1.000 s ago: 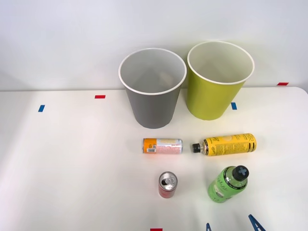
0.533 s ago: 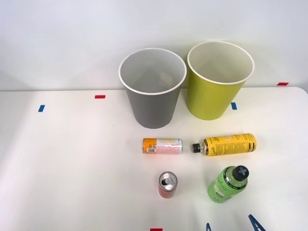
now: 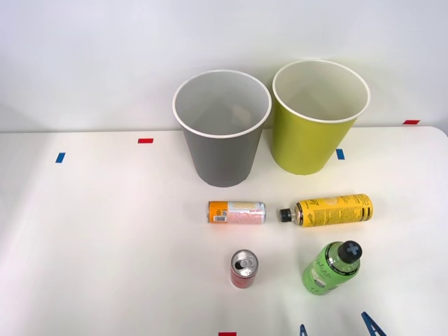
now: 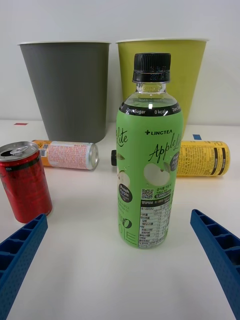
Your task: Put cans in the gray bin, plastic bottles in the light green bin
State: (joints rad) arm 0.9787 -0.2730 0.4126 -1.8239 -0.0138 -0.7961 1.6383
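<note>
The green plastic bottle [image 3: 331,268] [image 4: 147,185] stands upright with its black cap on, straight ahead of my right gripper [image 3: 337,330], which is open and empty a short way in front of it. A blue finger [image 4: 20,255] shows on each side of the bottle. The yellow plastic bottle [image 3: 332,210] [image 4: 202,158] lies on its side behind it. To the left, the red can [image 3: 243,269] [image 4: 22,182] is upright and the orange can [image 3: 236,212] [image 4: 67,154] lies flat. At the back stand the gray bin [image 3: 222,159] [image 4: 67,90] and, to its right, the light green bin [image 3: 308,145] [image 4: 192,75].
The white table [image 3: 105,245] runs up to a pale wall behind the bins. Small red tape marks [image 3: 145,141] and blue tape marks [image 3: 60,157] are stuck on it. Its left half offers wide free room.
</note>
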